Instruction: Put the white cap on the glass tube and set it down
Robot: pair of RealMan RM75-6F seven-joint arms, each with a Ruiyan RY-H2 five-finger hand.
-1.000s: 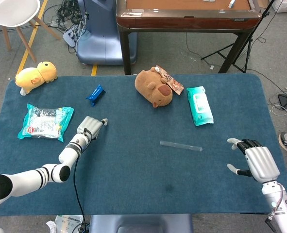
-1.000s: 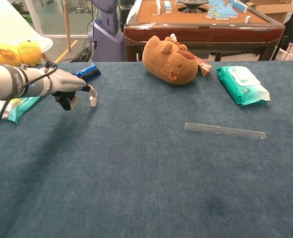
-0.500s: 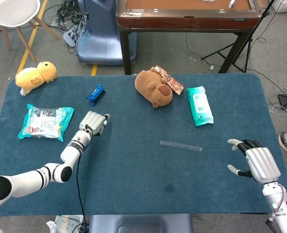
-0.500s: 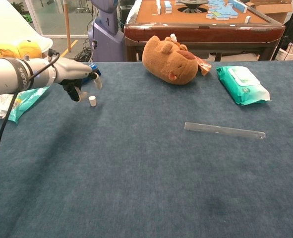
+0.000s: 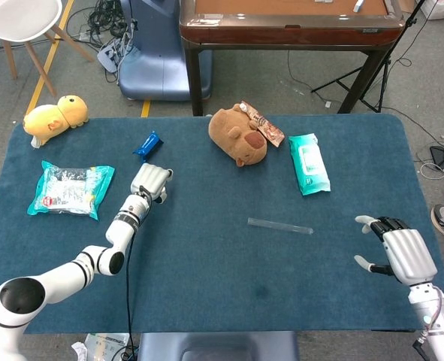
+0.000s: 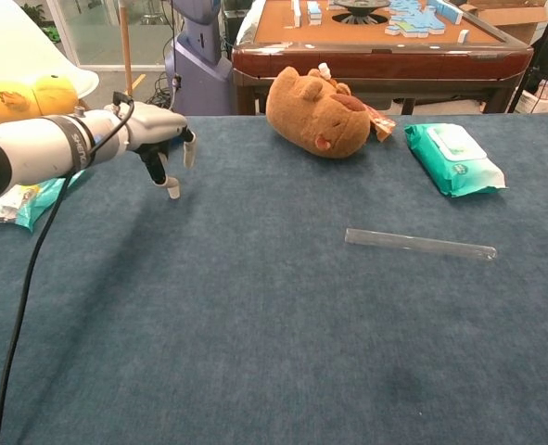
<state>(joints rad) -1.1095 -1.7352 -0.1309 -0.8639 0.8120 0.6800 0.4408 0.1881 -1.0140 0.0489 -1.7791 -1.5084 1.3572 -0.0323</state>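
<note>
Table, head view: dark blue felt-covered table (image 5: 206,301), grey floor beyond.
Tube, head view: clear glass tube (image 5: 279,226) lying flat mid-table, uncapped, nothing visible inside.
Right hand, head view: right hand (image 5: 396,252), fingers spread, empty, well apart from tube.
Left hand, chest view: left hand (image 6: 158,139), fingers pointing down at small white cap (image 6: 173,192); grip cannot be told.
Risk: cap may skid off fingertips; tube may roll.

A clear, glossy glass tube (image 6: 420,244) lies on the matt blue cloth table cover (image 6: 255,352).
</note>
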